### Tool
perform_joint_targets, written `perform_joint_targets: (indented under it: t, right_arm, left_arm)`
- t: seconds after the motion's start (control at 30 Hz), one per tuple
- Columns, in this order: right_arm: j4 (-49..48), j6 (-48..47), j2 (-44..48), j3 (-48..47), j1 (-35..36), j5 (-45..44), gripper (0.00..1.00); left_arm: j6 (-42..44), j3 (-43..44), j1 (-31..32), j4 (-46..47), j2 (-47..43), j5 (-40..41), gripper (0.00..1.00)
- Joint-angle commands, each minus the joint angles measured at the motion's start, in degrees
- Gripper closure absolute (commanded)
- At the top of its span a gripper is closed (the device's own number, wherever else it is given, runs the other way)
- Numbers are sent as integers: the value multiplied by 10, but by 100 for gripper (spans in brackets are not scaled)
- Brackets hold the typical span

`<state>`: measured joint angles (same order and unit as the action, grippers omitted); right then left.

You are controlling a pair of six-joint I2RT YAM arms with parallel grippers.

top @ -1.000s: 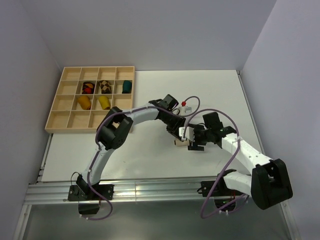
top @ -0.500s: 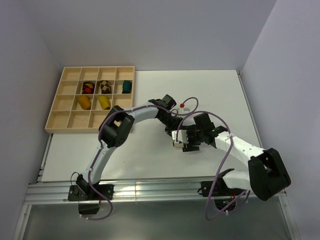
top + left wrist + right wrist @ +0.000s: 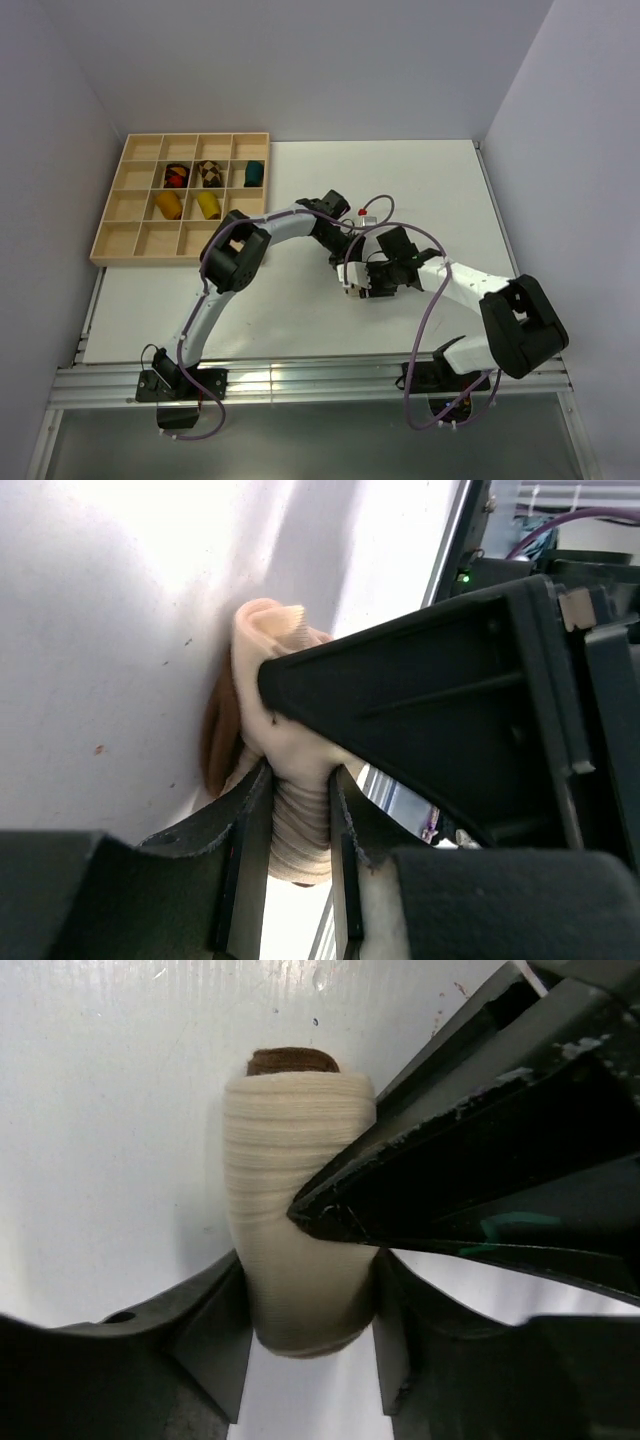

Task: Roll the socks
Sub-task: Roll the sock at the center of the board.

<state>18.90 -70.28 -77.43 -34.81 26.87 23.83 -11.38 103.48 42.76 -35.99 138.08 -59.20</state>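
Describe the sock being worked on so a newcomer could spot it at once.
Start at the white table and move right from the wooden tray to the table's middle. There the sock is clasped by the left end effector and the right end effector. It is a pale cream ribbed roll with a brown end, unlike the colourful bundles in the tray.

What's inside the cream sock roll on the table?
A brown core shows at the far end of the cream sock roll. The cream outer wraps cover the rest, so what else is rolled inside cannot be seen.
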Motion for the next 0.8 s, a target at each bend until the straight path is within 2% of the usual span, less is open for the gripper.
perform_joint_targets:
  t: [0.0,0.07,0.13,0.3,0.4,0.53,0.73,0.77]
  right_arm:
    - [11,17,-20,-31,5,-10,56]
    - [31,25,-39,-44,5,-11,65]
    - [41,32,-47,-48,4,-13,69]
    - [86,42,-60,-75,1,-9,75]
    - [119,42,-76,-94,-2,-10,76]
    - [173,44,-106,-135,-8,-1,76]
    - [240,40,-156,-181,-24,9,76]
    - [247,38,-162,-187,-27,9,76]
  left_arm:
    - [3,-35,1,9,32,48,97]
    - [-41,-65,-4,49,10,27,90]
    - [-111,-106,-12,136,-10,27,87]
    - [-259,-214,-27,346,-104,63,67]
    - [-283,-247,-36,379,-146,108,64]
    - [-308,-327,-44,459,-229,198,61]
    - [-341,-487,-60,556,-377,383,60]
    - [-339,-510,-61,587,-398,435,59]
